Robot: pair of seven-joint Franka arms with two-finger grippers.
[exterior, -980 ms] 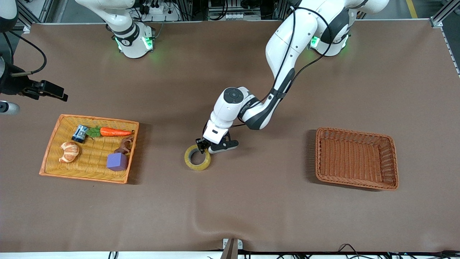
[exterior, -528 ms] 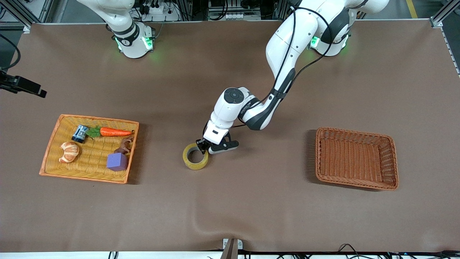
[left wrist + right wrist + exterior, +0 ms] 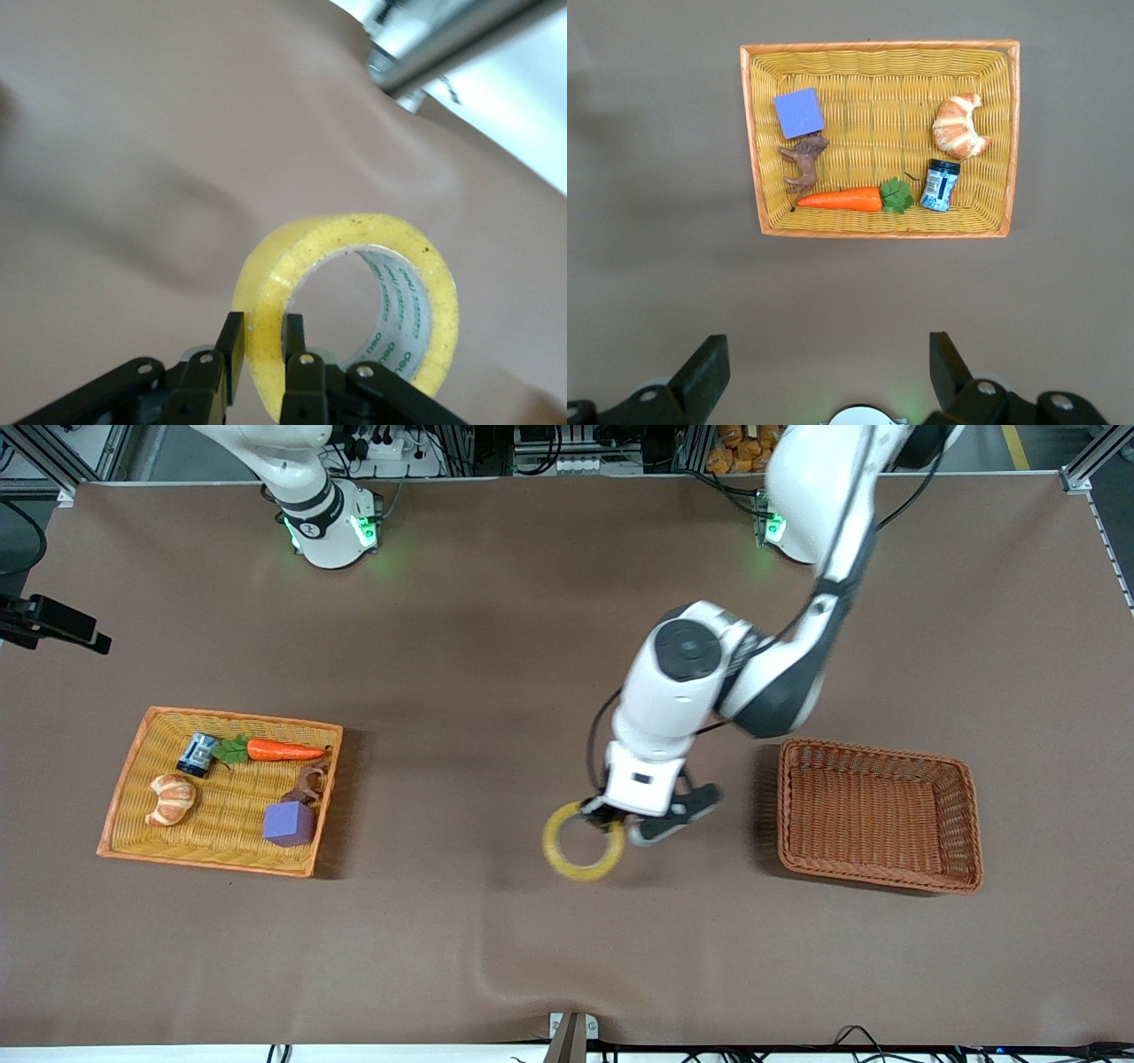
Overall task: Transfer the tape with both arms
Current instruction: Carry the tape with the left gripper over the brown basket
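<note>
The tape (image 3: 580, 872) is a translucent yellow ring hanging above the brown table between the two baskets. My left gripper (image 3: 605, 818) is shut on its wall, one finger inside the ring and one outside. In the left wrist view the tape (image 3: 354, 232) shows its grey-white printed core, and the left gripper (image 3: 264, 347) pinches the yellow band. My right gripper (image 3: 58, 625) hovers over the table's edge at the right arm's end. In the right wrist view the right gripper (image 3: 824, 372) is open and empty, high above the yellow basket (image 3: 868, 97).
The yellow basket (image 3: 230, 808) holds a croissant (image 3: 172, 798), a carrot (image 3: 282, 750), a purple cube (image 3: 289, 823), a blue can (image 3: 198, 754) and a brown figurine (image 3: 307, 784). An empty brown basket (image 3: 877, 815) lies toward the left arm's end.
My left arm has lifted the tape off the table and carried it toward the brown basket. The right gripper has drawn back toward the table's edge.
</note>
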